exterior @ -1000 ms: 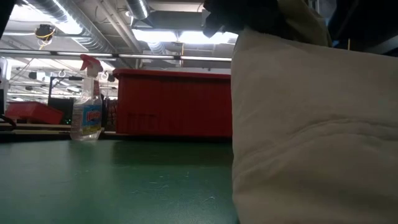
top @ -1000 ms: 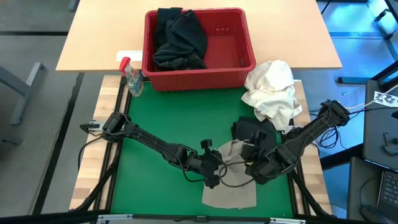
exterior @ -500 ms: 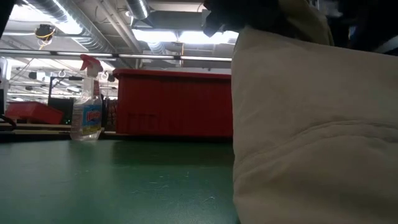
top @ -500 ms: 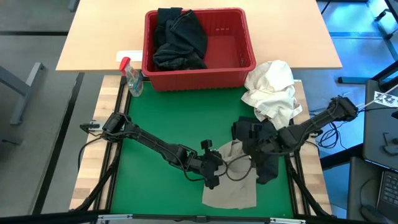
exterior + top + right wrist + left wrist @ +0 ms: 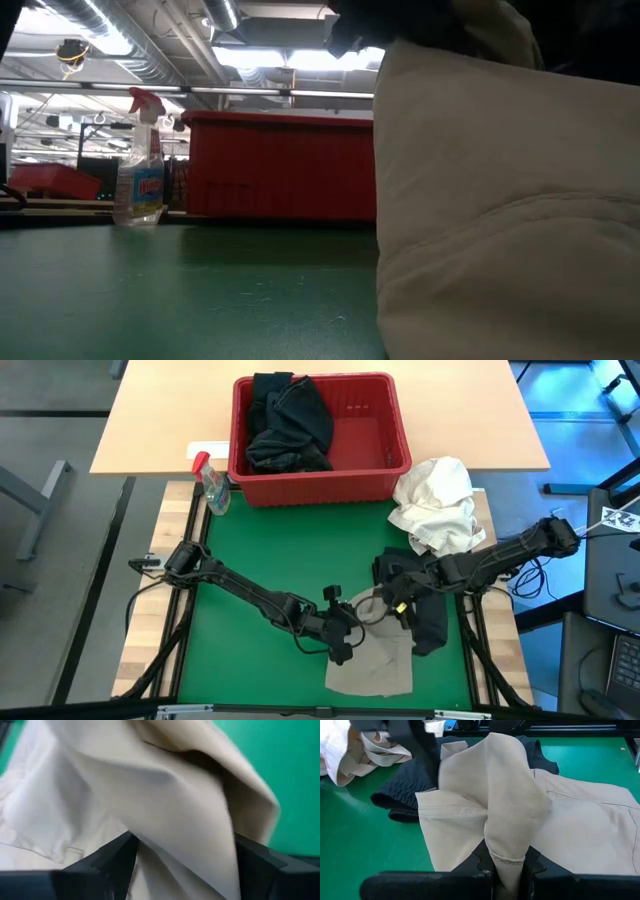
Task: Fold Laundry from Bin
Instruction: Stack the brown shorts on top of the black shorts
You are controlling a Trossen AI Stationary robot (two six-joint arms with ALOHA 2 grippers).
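— Mat [image 5: 270, 550] first: green, with the red bin [image 5: 395, 465] beyond its far edge on the wooden table, dark laundry [image 5: 288, 420] heaped in its left half. See the white bundle [image 5: 437, 505] to the right of it?

— I do. That one's not for folding, I'd guess. And the khaki piece [image 5: 372, 663]?

— Near edge of the mat, part flat, part lifted between the two arms. A dark garment [image 5: 428, 622] lies just beside it, under the right arm.

— Who's got hold of it?

— Left gripper [image 5: 506, 866] is clamped on a bunched ridge of the khaki; its wrist camera shows the cloth pinched tight between the fingers. Right gripper [image 5: 392, 603] sits at the cloth's far corner with khaki draped across it. Its fingers [image 5: 112, 855] stand wide apart; I can't say it grips anything.

— How will it handle?

— Light and limp, I reckon. It sags wherever it isn't held and won't keep a crease by itself. Better to take it at a hem or corner, both grippers apart, so it hangs flat.

— And that spray bottle [image 5: 212, 488]?

— Left of the bin, well clear.
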